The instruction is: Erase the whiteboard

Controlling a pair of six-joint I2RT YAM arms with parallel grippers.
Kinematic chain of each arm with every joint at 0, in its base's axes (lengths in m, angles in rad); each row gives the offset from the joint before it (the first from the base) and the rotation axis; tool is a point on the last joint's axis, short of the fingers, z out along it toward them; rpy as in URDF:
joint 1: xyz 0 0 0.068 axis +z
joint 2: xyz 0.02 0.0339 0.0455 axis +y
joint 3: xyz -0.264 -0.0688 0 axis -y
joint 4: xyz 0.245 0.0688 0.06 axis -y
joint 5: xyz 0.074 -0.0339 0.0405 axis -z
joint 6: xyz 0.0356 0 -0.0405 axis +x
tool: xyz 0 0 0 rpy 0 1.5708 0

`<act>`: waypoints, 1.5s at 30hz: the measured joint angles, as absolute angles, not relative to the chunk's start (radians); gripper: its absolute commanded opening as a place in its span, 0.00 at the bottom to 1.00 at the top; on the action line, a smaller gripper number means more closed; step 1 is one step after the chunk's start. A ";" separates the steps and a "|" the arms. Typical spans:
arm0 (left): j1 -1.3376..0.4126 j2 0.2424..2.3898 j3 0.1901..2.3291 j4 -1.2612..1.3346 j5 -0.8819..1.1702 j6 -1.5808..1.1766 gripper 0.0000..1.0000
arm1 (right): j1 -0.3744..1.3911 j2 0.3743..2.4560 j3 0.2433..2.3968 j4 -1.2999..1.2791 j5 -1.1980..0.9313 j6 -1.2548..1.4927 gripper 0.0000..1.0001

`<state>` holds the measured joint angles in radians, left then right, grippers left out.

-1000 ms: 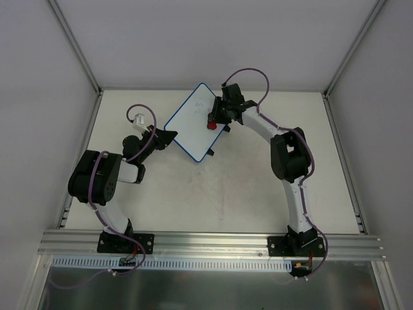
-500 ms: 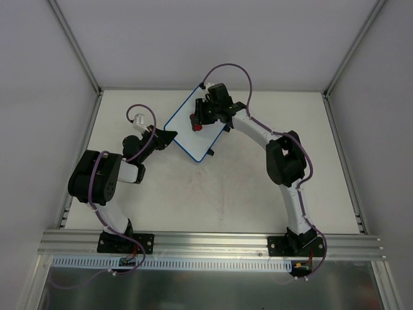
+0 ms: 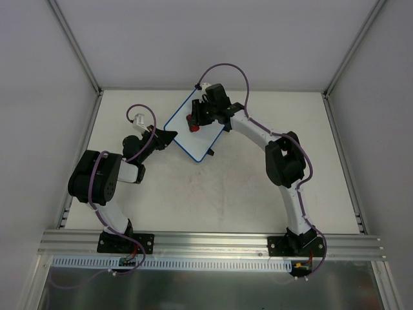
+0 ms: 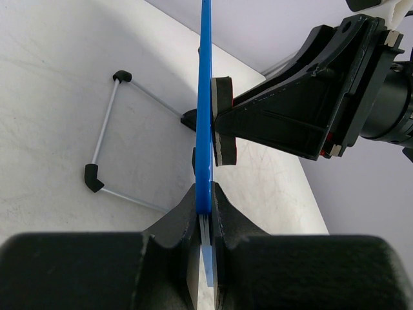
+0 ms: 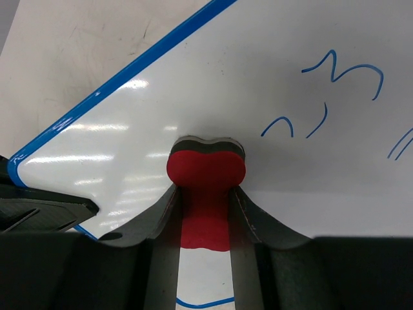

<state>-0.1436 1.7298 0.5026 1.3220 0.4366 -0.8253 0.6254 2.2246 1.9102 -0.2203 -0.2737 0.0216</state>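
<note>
The whiteboard (image 3: 187, 132), white with a thin blue rim, lies tilted at the back middle of the table. My left gripper (image 3: 169, 137) is shut on its left edge; in the left wrist view the blue rim (image 4: 205, 103) runs edge-on between the jaws (image 4: 205, 205). My right gripper (image 3: 195, 121) is shut on the red bone-shaped eraser (image 3: 192, 122) and presses it against the board face. In the right wrist view the eraser (image 5: 206, 169) sits on the white surface (image 5: 129, 123), with blue scribbles (image 5: 329, 90) up and to the right.
The board's wire stand (image 4: 106, 139) shows on the table behind the board in the left wrist view. Grey enclosure walls and metal rails (image 3: 84, 148) border the table. Both arms meet at the back middle.
My right gripper has moved the eraser leftward across the board, from near its right edge to its upper middle. The left arm and board have not moved.
</note>
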 measured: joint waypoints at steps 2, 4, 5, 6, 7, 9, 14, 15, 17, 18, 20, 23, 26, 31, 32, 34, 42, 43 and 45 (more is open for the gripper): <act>-0.144 1.729 0.503 1.322 0.437 -0.825 0.00 | 0.625 2.225 1.912 -0.221 -0.271 0.022 0.00; -0.144 1.729 0.503 1.322 0.437 -0.825 0.00 | 0.626 2.225 1.915 -0.221 -0.269 0.022 0.00; -0.144 1.729 0.503 1.322 0.437 -0.825 0.00 | 0.626 2.225 1.918 -0.222 -0.267 0.022 0.00; -0.144 1.729 0.503 1.322 0.438 -0.825 0.00 | 0.626 2.225 1.921 -0.221 -0.266 0.023 0.00; -0.144 1.729 0.503 1.323 0.438 -0.825 0.00 | 0.626 2.225 1.923 -0.221 -0.265 0.025 0.00; -0.144 1.730 0.503 1.323 0.439 -0.825 0.00 | 0.625 2.230 1.932 -0.219 -0.262 0.042 0.00; -0.144 1.730 0.503 1.323 0.439 -0.825 0.00 | 0.598 2.241 1.937 -0.207 -0.259 0.123 0.00; -0.144 1.730 0.503 1.323 0.439 -0.825 0.00 | 0.588 2.246 1.937 -0.202 -0.258 0.144 0.00; -0.144 1.730 0.503 1.323 0.438 -0.825 0.00 | 0.560 2.255 1.935 -0.191 -0.255 0.186 0.00; -0.144 1.730 0.503 1.323 0.439 -0.825 0.00 | 0.547 2.258 1.932 -0.189 -0.250 0.203 0.00; -0.144 1.730 0.503 1.323 0.441 -0.824 0.00 | 0.515 2.264 1.919 -0.182 -0.241 0.243 0.01; -0.144 1.730 0.503 1.323 0.443 -0.824 0.00 | 0.479 2.269 1.892 -0.176 -0.223 0.292 0.00; -0.144 1.730 0.503 1.323 0.443 -0.824 0.00 | 0.453 2.269 1.863 -0.180 -0.200 0.338 0.00; -0.144 1.730 0.503 1.323 0.443 -0.825 0.00 | 0.428 2.268 1.823 -0.167 -0.191 0.406 0.00; -0.144 1.730 0.503 1.323 0.443 -0.825 0.00 | 0.424 2.267 1.818 -0.165 -0.191 0.416 0.00; -0.144 1.730 0.503 1.323 0.443 -0.825 0.00 | 0.417 2.267 1.810 -0.164 -0.189 0.430 0.00; -0.144 1.730 0.503 1.324 0.445 -0.825 0.00 | 0.410 2.267 1.806 -0.166 -0.185 0.445 0.00; -0.144 1.730 0.503 1.324 0.445 -0.825 0.00 | 0.410 2.267 1.806 -0.167 -0.183 0.445 0.00; -0.144 1.729 0.502 1.324 0.445 -0.825 0.00 | 0.410 2.267 1.806 -0.170 -0.168 0.446 0.00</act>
<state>-0.1444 1.7294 0.5022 1.3235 0.4450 -0.8249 0.4103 2.2673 1.8065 -0.1699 -0.1677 0.4458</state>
